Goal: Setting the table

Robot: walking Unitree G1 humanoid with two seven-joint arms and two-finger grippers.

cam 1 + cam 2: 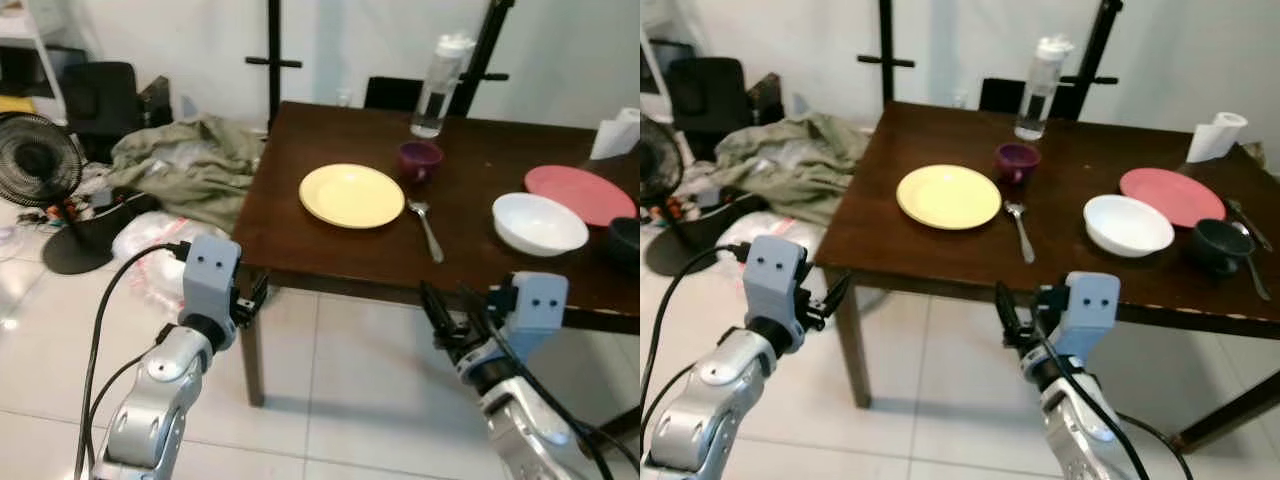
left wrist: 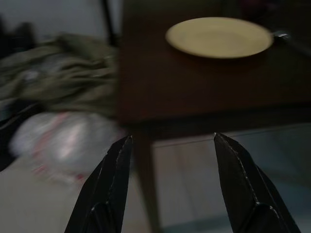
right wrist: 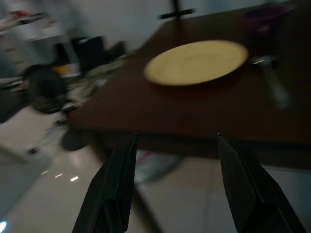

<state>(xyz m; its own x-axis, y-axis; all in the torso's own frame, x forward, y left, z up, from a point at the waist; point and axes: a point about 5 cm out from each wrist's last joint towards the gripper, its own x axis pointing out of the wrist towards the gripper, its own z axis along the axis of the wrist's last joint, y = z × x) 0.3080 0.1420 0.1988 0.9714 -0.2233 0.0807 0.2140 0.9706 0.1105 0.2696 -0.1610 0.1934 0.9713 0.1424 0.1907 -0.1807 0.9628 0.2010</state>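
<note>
Facing the table point(image 1: 330, 250): left gripper point(image 2: 170, 145) and right gripper point(image 3: 175, 145), fingers spread wide, holding nothing; yellow plate point(image 1: 352, 195) at 12 o'clock, spoon point(image 1: 427, 228) beside.

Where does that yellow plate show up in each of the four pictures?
Left eye view: yellow plate at centre, on the table.
Right eye view: left of centre.
Left wrist view: top right.
Right wrist view: top centre.
Shared landmark: the spoon lying beside the plate.
</note>
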